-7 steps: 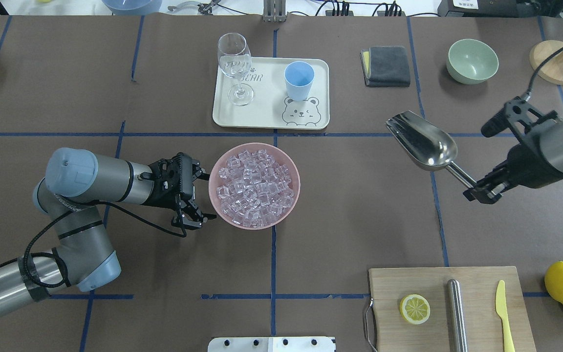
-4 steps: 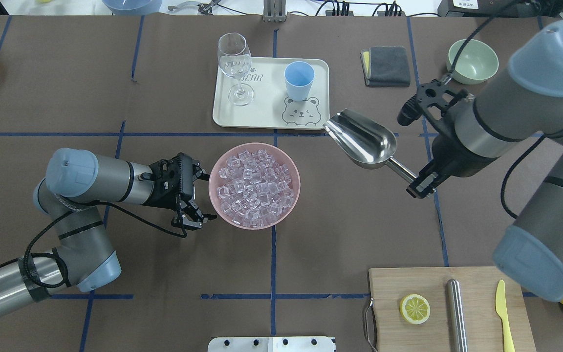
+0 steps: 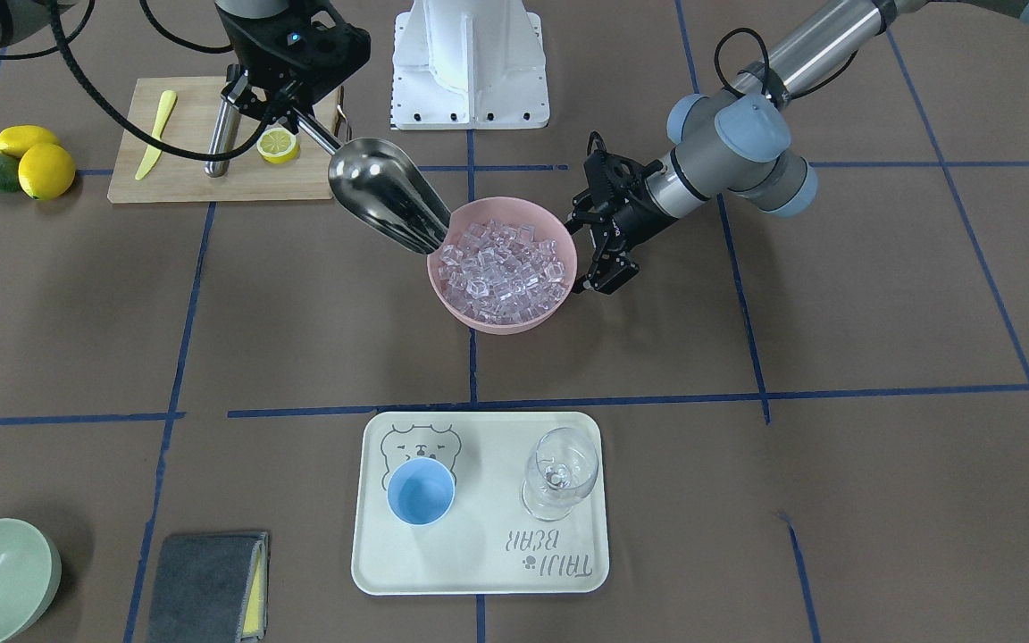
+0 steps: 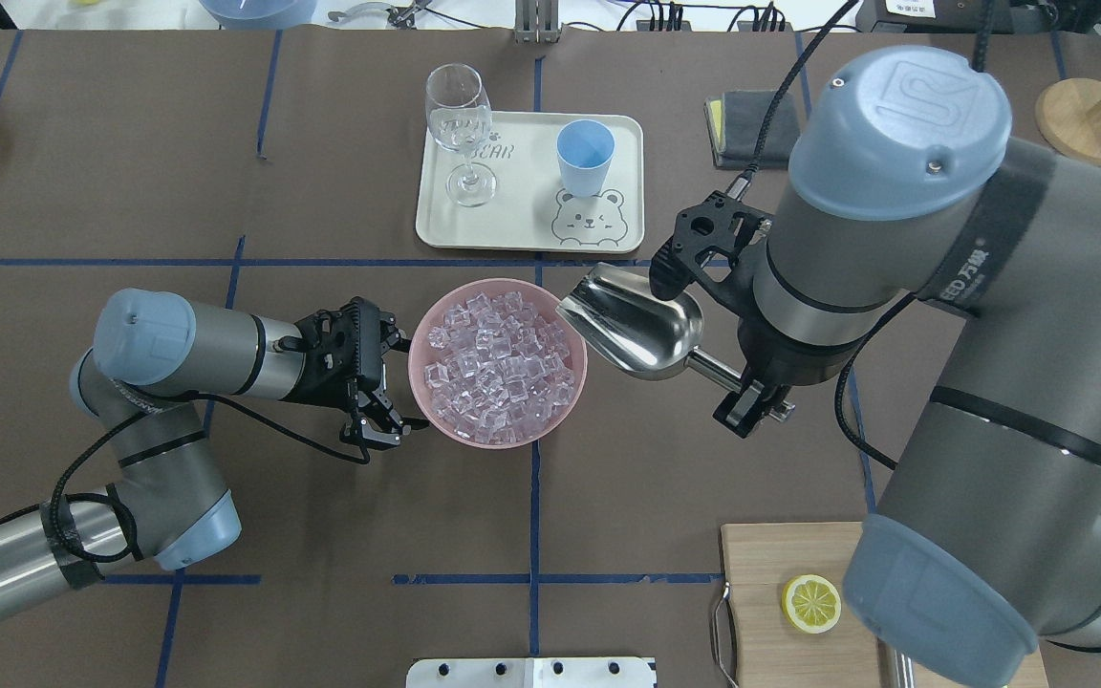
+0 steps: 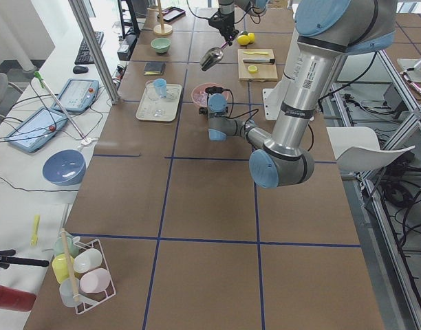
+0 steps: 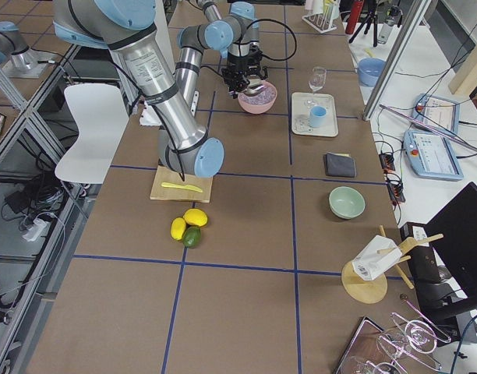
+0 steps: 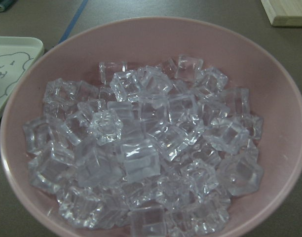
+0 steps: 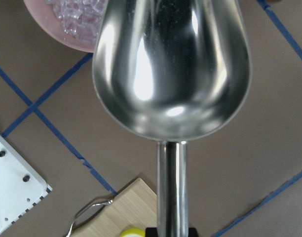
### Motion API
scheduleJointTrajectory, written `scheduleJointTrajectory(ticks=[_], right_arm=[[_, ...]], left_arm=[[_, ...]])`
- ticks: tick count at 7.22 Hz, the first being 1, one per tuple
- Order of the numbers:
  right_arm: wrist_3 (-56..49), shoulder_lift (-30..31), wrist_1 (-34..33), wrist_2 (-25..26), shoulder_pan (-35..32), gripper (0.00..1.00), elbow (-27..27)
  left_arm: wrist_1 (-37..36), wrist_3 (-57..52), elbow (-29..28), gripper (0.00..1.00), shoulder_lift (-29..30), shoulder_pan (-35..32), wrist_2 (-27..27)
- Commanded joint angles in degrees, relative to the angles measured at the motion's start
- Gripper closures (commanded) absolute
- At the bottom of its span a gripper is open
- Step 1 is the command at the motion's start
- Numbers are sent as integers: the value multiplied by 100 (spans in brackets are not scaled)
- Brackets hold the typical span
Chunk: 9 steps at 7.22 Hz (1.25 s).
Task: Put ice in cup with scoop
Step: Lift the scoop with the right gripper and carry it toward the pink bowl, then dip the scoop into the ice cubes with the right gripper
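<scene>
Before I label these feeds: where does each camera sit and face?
Front: across the table, facing the robot; both arms.
Overhead: behind the robot, looking down; both arms.
Left side: table's end; left arm nearest.
Right side: other end; right arm nearest.
Left wrist: onto the ice; no arm.
Right wrist: along the scoop; right gripper barely.
Shared: both wrists see the bowl.
</scene>
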State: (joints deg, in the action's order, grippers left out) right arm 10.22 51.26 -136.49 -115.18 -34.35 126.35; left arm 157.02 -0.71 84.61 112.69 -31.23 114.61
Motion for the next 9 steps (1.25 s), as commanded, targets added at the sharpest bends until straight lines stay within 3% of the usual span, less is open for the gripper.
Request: scheduleJointTrajectory(ticks=[1, 3, 5, 6, 9], right_arm=[[-370, -614, -876, 268, 165, 100, -407], [-739, -1370, -1517, 277, 165, 100, -1136], [-819, -1626, -1922, 312, 262, 100, -1462], [-837, -2037, -2160, 521, 384, 100, -1995], [-942, -2593, -2276, 567, 552, 100, -3097]], left_arm=[[31, 18, 3, 0, -1, 3, 0], [39, 9, -6, 0, -1, 3, 0], [48, 9, -6, 0, 8, 3, 0], [74, 18, -6, 0, 8, 3, 0], [127, 18, -32, 0, 8, 3, 0]])
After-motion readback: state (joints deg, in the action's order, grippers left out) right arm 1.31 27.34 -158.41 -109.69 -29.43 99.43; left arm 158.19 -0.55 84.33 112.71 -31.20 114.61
